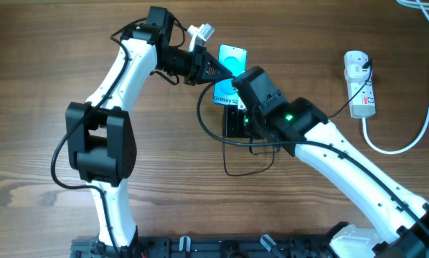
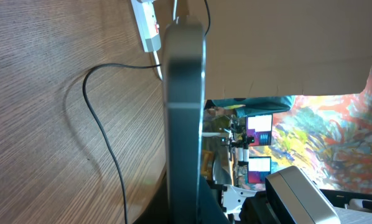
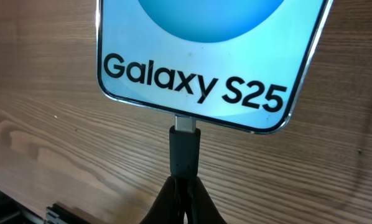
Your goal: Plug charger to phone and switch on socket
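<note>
The phone (image 1: 232, 61) has a teal screen and is held off the table by my left gripper (image 1: 222, 72), which is shut on it. In the left wrist view the phone (image 2: 185, 106) shows edge-on, rising from the left gripper (image 2: 195, 211). The right wrist view shows its "Galaxy S25" end (image 3: 198, 62). The charger's dark plug (image 3: 185, 149) sits in the port at that end. My right gripper (image 3: 185, 190) is shut on the charger just behind the plug. The charger's black cable (image 1: 252, 161) loops on the table. The white socket (image 1: 361, 84) lies at the far right with a black plug in it.
A thicker white cable (image 1: 408, 140) curves along the right edge beyond the socket. The socket (image 2: 147, 25) and the thin black cable (image 2: 105, 137) also show in the left wrist view. Both arms cross over the table's middle.
</note>
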